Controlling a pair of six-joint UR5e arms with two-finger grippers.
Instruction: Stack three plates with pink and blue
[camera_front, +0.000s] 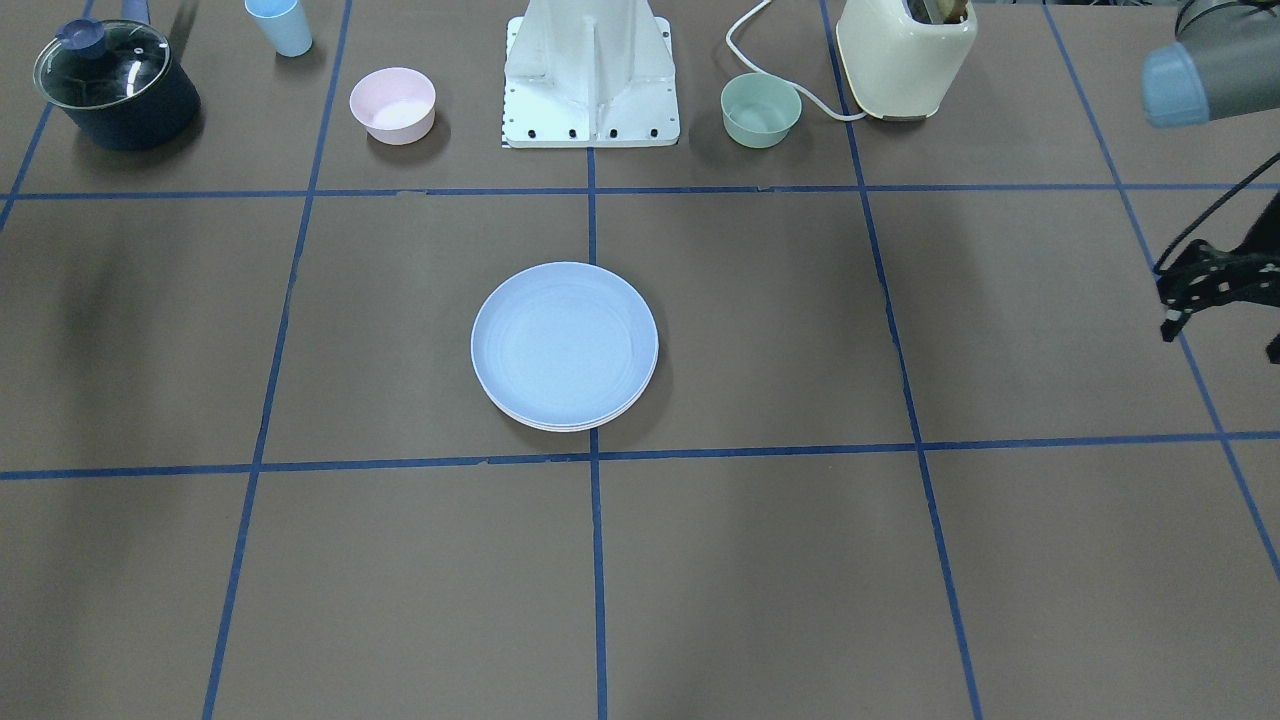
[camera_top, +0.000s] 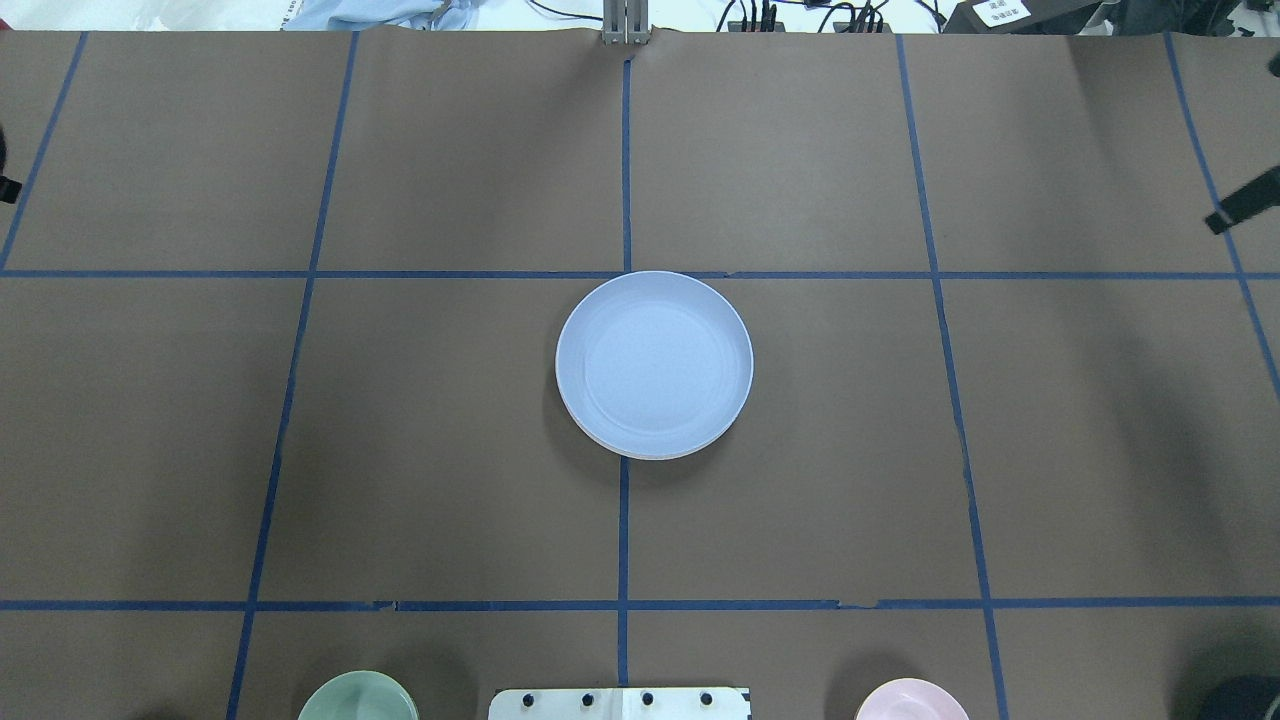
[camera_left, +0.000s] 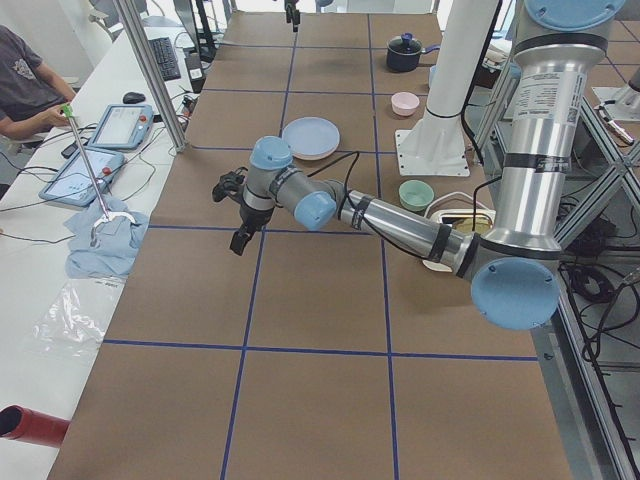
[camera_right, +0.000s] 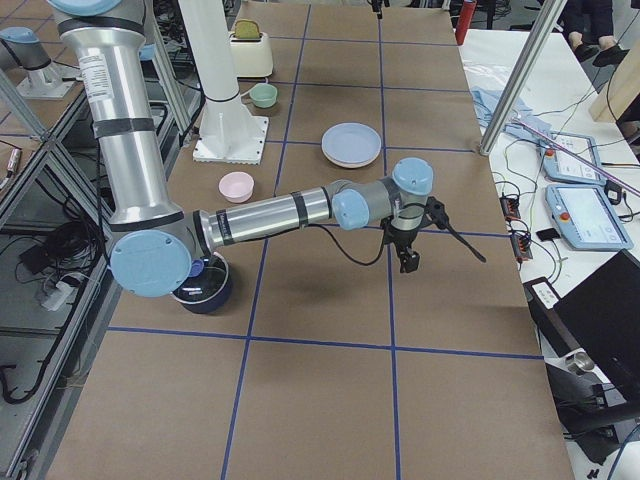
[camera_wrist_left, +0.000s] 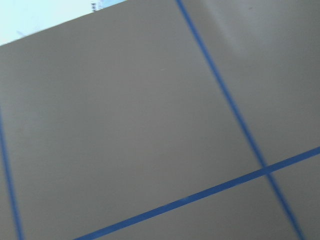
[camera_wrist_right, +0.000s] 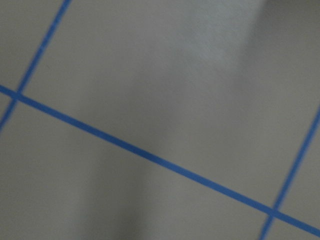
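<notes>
The light blue plate (camera_front: 563, 340) lies on top of a stack at the table's centre, also in the overhead view (camera_top: 653, 362). Thin pale rims (camera_front: 572, 426) of plates under it show at its edge; the pink and cream-white plates are otherwise hidden. My left gripper (camera_front: 1222, 340) hovers open and empty far out at the table's left end, well clear of the stack. My right gripper (camera_right: 444, 262) is open and empty at the table's right end; in the overhead view only one of its fingers (camera_top: 1240, 205) shows. Both wrist views show bare table.
By the robot base (camera_front: 590, 80) stand a small pink bowl (camera_front: 392, 103), a green bowl (camera_front: 760, 108), a light blue cup (camera_front: 280, 25), a dark lidded pot (camera_front: 115, 85) and a cream toaster (camera_front: 905, 55). An operator (camera_left: 25, 90) sits across the table.
</notes>
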